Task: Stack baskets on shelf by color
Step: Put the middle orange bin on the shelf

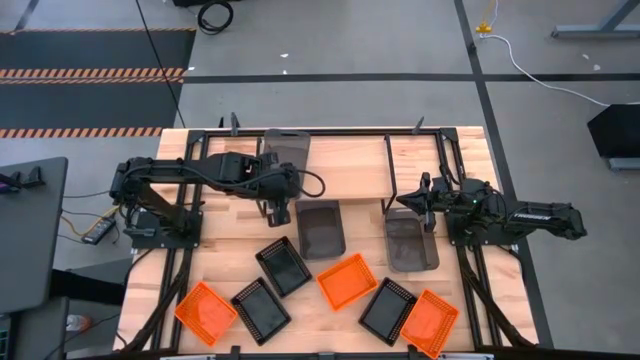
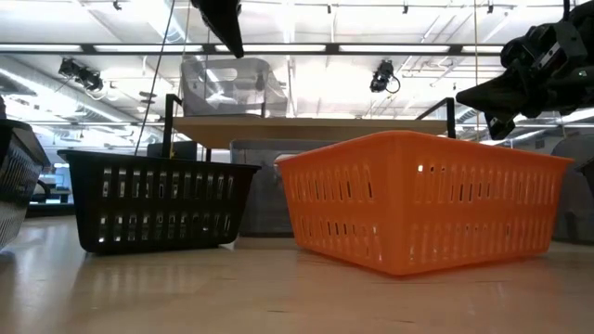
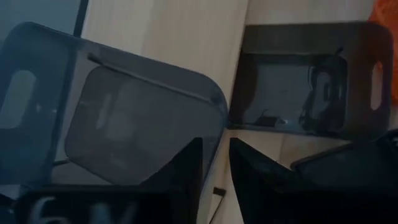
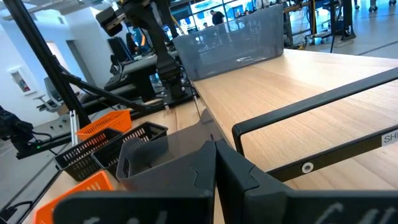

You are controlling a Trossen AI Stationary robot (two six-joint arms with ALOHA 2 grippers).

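A grey basket [image 1: 285, 150] stands on its base at the left end of the shelf [image 1: 360, 165]. My left gripper [image 3: 215, 146] hangs open just past that basket's near end [image 3: 124, 118], over the shelf's near edge, with nothing between its fingers. In the low view its fingers [image 2: 230, 28] are above the basket [image 2: 227, 83]. Two more grey baskets [image 1: 320, 228] [image 1: 410, 240] lie on the table in front of the shelf. My right gripper [image 1: 408, 200] is shut and empty, level, above the far end of the right one.
On the table's near half lie three black baskets [image 1: 283, 265] [image 1: 260, 310] [image 1: 387, 310] and three orange ones [image 1: 347, 280] [image 1: 205, 313] [image 1: 430, 322]. The shelf's black metal frame [image 4: 323, 106] runs along its edges. The shelf's middle and right end are bare wood.
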